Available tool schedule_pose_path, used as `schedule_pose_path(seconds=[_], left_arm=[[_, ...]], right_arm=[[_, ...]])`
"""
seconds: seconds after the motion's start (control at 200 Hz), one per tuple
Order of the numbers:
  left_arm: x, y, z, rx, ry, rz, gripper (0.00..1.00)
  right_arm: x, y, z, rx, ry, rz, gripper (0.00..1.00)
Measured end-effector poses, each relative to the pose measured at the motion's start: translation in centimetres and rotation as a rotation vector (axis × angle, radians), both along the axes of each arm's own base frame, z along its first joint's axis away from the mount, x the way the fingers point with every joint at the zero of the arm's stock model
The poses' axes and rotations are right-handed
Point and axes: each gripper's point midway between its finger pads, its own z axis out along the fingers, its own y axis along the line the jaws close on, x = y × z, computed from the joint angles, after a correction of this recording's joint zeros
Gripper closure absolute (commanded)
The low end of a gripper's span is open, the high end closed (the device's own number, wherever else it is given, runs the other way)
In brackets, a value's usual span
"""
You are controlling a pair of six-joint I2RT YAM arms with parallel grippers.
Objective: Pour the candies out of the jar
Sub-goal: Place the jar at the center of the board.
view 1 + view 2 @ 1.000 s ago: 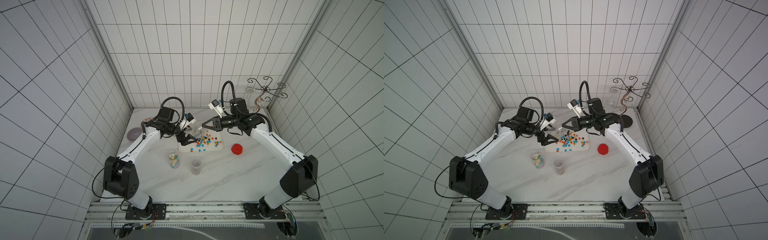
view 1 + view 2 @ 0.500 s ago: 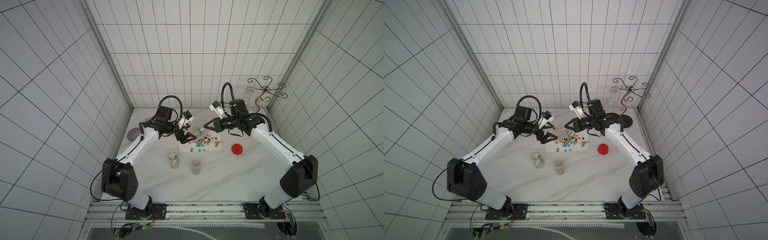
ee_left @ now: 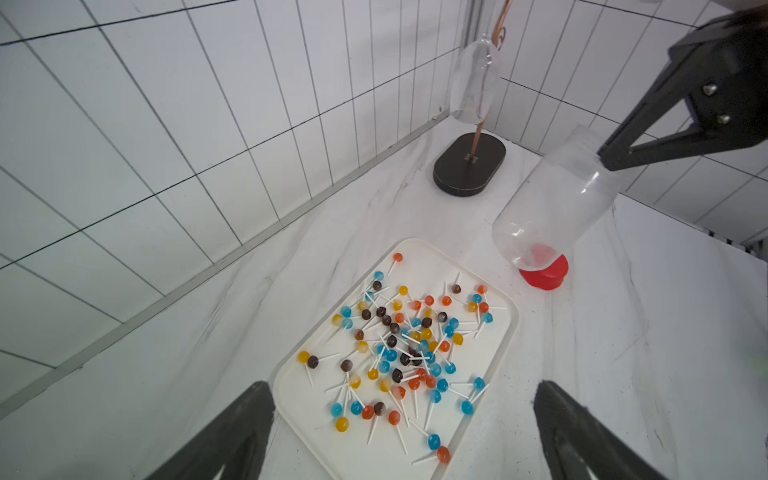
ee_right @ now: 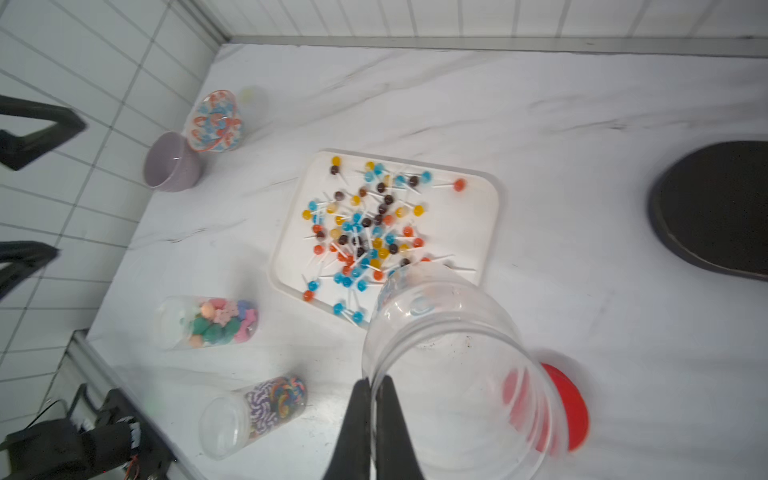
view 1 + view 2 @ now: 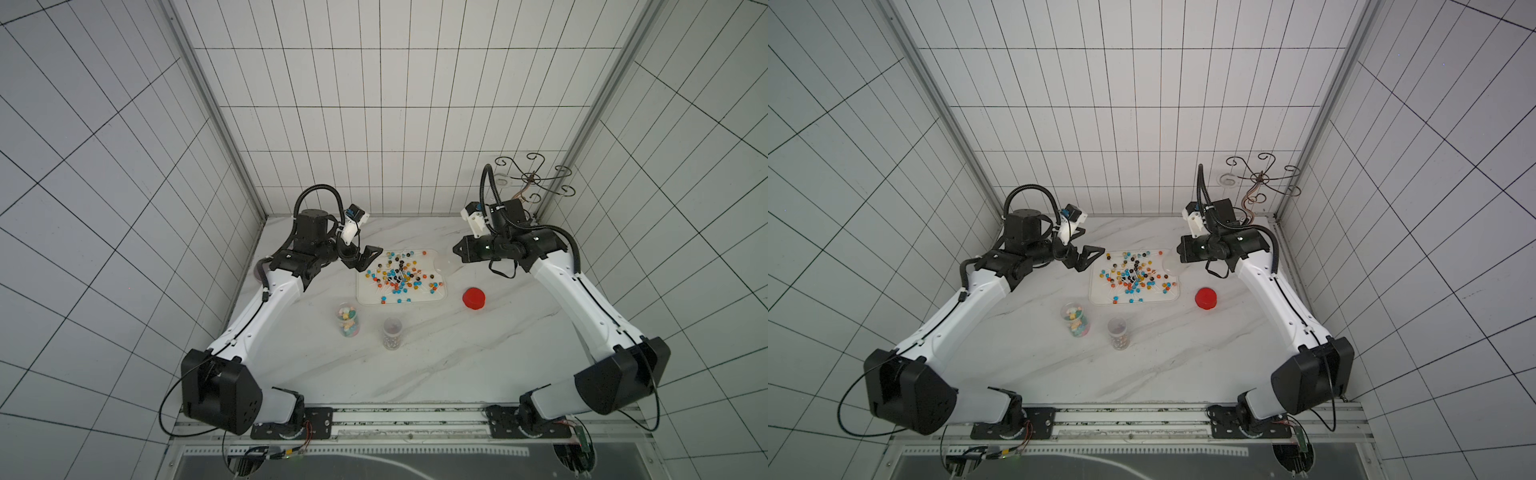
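Dozens of small lollipop candies, orange, blue, yellow and brown balls on thin white sticks, lie scattered across a shallow white tray in the middle of a marbled white counter; all of them are outside the jar; the jar is clear plastic, up in the air by the tray's back corner on the right arm's side, tilted with its closed bottom end pointing down; the right pincer is closed on the jar's other end, its two black fingers pressed together over the wall; the left pincer hangs just beside the opposite edge of the tray, spread wide and gripping nothing; a red lid sits on the counter near the tray; two smaller clear tubs stand in front of the tray, the pastel-lump tub and the swirl-disc tub; a dark oval stand base sits in the back corner.
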Motion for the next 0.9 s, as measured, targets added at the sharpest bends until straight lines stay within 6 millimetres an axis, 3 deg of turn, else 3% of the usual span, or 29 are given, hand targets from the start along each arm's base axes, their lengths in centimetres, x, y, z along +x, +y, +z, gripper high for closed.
schedule_pose_path(seconds=[0.175,0.375,0.61,0.9], left_arm=[[1.7,2.0,0.0,-0.017,0.037,0.129,0.03],[2.1,2.5,-0.1,-0.014,0.044,0.168,0.03],[2.2,2.7,-0.2,-0.014,0.045,0.173,0.03],[2.3,3.0,-0.2,-0.016,0.046,0.179,0.03]], right_arm=[[0.5,-5.7,-1.5,-0.118,0.046,-0.17,1.0],[0.9,-9.3,-2.9,-0.169,0.09,-0.264,1.0],[1.6,-11.6,-6.3,-0.209,0.169,-0.319,1.0],[2.7,-12.5,-9.3,-0.218,0.207,-0.341,1.0]])
